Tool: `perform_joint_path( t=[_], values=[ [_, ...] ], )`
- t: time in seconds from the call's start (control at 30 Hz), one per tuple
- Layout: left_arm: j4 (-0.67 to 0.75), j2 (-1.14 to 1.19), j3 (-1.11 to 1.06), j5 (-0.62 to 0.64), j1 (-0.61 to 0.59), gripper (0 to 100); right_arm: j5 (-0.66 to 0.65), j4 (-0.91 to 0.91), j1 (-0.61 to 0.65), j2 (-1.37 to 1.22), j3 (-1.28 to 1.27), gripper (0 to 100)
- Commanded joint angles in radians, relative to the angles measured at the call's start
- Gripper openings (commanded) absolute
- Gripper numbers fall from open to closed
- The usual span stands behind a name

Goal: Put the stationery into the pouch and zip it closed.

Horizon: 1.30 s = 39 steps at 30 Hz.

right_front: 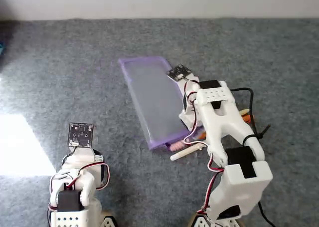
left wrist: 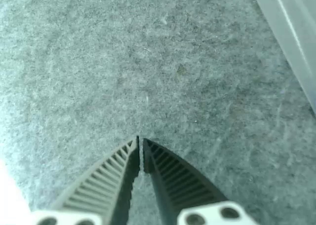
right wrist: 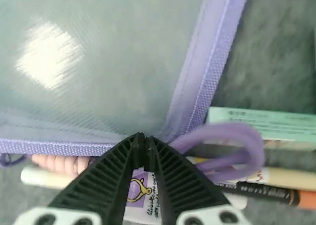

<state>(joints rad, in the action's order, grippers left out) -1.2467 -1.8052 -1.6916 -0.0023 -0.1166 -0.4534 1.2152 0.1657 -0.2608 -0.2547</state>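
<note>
Pouch (right_front: pixel 152 100) lies at the middle of the desk (right_front: pixel 60 62), with pens (right_front: pixel 187 152) outside its near edge. The right gripper (right wrist: pixel 143 141) has its jaws closed at the pouch's corner. The left gripper (left wrist: pixel 139 146) has its jaws closed over bare felt.

grey felt tabletop (right_front: pixel 75 62), sunlit patch (right_front: pixel 20 147)

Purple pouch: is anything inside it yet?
Nothing shows through the clear panel of the pouch. The pens, a pink piece and a green-labelled box lie outside along its edge. The right gripper hides the corner nearest them.
</note>
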Motion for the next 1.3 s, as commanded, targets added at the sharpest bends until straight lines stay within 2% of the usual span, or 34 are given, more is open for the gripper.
perform_joint_path(
  t=[0.0, 0.5, 0.6, 0.8, 0.93, 1.1, 1.27],
  values=[
    [-0.003, -0.011, 0.008, -0.009, 0.002, 1, -0.015, 0.137, -0.025, 0.001, -0.003, 1.5],
    [-0.003, -0.011, 0.008, -0.009, 0.002, 1, -0.018, 0.501, -0.019, 0.289, -0.003, 1.5],
    [-0.003, -0.011, 0.008, -0.009, 0.002, 1, -0.080, 0.561, -0.019, 0.326, -0.005, 1.5],
    [-0.003, -0.011, 0.008, -0.009, 0.002, 1, -0.207, 0.567, -0.019, 0.380, -0.008, 1.4],
    [-0.003, -0.011, 0.008, -0.009, 0.002, 1, -0.315, 0.573, 0.038, 0.404, -0.034, 1.4],
    [-0.003, -0.011, 0.008, -0.009, 0.002, 1, -0.488, 0.559, 0.127, 0.530, -0.244, 1.7],
    [-0.003, -0.011, 0.008, -0.009, 0.002, 1, -0.511, 0.460, 0.217, 0.776, -0.466, 7.7]
  ],
)
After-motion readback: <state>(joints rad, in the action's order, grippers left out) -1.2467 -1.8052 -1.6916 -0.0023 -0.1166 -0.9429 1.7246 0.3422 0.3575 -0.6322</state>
